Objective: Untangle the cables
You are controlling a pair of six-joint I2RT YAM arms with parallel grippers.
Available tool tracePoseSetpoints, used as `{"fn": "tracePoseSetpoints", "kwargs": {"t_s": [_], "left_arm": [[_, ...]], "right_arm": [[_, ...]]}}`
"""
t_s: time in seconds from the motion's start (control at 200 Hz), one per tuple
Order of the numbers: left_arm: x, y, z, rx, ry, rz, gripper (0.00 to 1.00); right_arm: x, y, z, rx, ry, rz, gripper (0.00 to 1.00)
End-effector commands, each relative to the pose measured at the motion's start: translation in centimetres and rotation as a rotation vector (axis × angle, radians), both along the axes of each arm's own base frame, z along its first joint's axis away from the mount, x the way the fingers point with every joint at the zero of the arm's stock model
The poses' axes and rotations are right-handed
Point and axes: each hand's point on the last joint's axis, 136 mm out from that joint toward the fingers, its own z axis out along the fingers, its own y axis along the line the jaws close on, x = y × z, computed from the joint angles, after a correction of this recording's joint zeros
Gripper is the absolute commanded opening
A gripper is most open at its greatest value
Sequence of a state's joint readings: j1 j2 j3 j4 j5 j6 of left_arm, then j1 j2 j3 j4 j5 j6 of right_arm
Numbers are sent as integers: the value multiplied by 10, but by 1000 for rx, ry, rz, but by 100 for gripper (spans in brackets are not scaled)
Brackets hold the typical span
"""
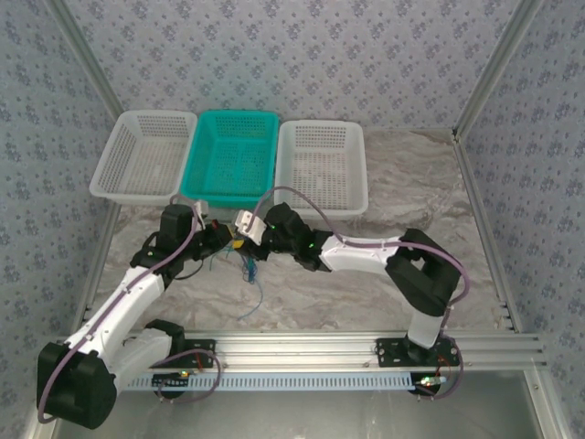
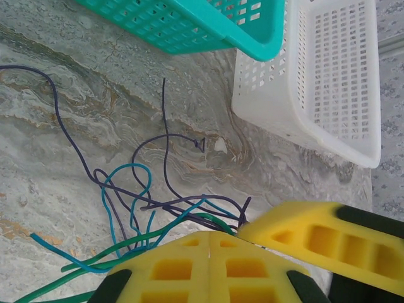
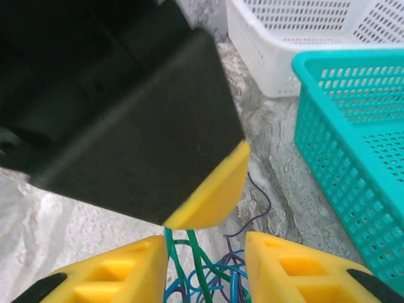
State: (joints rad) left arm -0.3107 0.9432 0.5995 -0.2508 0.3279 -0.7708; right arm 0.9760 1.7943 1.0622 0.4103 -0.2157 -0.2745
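Thin blue, green, teal and purple cables sit knotted mid marbled worktop, just near of the teal plastic basket. Light, limp, slippery: pinch one free strand outside the knot. Looks like the left end effector is clamped on green strands; the right end effector is wide, straddling the knot.

Top cam's mounted high behind the arm bases, looking down and forward over the whole marbled grey worktop. Both wrist cams ride well above the surface, peeking past their own yellow foam fingers. All three catch the teal perforated plastic basket and the thin tangled wires.
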Motion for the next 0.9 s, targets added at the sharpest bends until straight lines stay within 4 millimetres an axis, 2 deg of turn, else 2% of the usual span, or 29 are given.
{"fn": "tracePoseSetpoints", "kwargs": {"t_s": [0.0,0.1,0.195,0.27,0.295,0.365,0.4,0.445,0.505,0.58,0.64,0.685,0.79,0.899], "left_arm": [[2,-7,22,-31,-52,-31,0],[2,-9,24,-38,-54,-36,0],[2,-9,24,-39,-53,-36,0],[2,-7,24,-29,-47,-20,0],[2,-5,24,-24,-47,-11,8],[0,4,27,-6,-42,37,43],[-3,12,29,3,-31,76,54],[-8,26,28,17,-6,153,61],[-20,48,22,14,54,275,64],[-33,56,15,-75,100,346,68],[-39,52,6,-165,142,376,70],[-39,41,0,-253,165,356,70],[-25,14,0,-464,170,298,72],[-9,6,3,-518,159,283,78]], "right_arm": [[11,16,14,36,-89,51,32],[14,22,7,39,-66,53,14],[12,23,9,56,-49,56,0],[10,21,10,71,-38,48,0],[10,19,11,80,-31,46,0],[8,13,13,102,-9,34,0],[9,9,16,117,3,23,0],[11,4,19,132,22,8,0],[15,-3,24,151,41,-13,0],[16,-8,30,173,50,-22,0],[15,-10,34,183,55,-18,0],[12,-10,38,189,60,-3,0],[5,-7,44,198,81,31,0],[-2,-4,46,201,98,62,0]]}}
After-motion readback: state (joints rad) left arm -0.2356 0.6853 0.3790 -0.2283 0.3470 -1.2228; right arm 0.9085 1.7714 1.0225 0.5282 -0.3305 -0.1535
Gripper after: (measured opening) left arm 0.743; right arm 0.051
